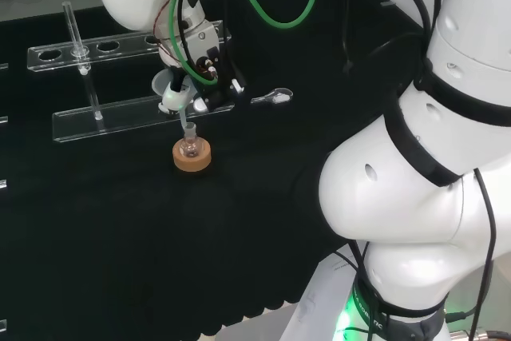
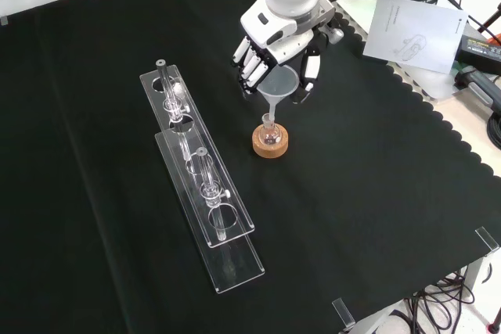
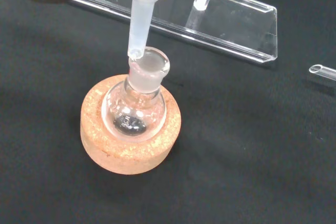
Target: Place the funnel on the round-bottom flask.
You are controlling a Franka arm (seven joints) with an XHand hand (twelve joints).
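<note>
Funnel [image 2: 279,84] seemingly in robot hand [image 2: 275,52]

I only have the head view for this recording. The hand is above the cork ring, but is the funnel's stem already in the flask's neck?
Observer: Not yet. In the wrist view the funnel has its stem tip at the rim of the flask, not inside.
Operator: Is the flask upright?
Observer: Yes, seated in the cork ring.
Operator: How is the funnel held?
Observer: The front view shows the hand curled round the cone.
</note>
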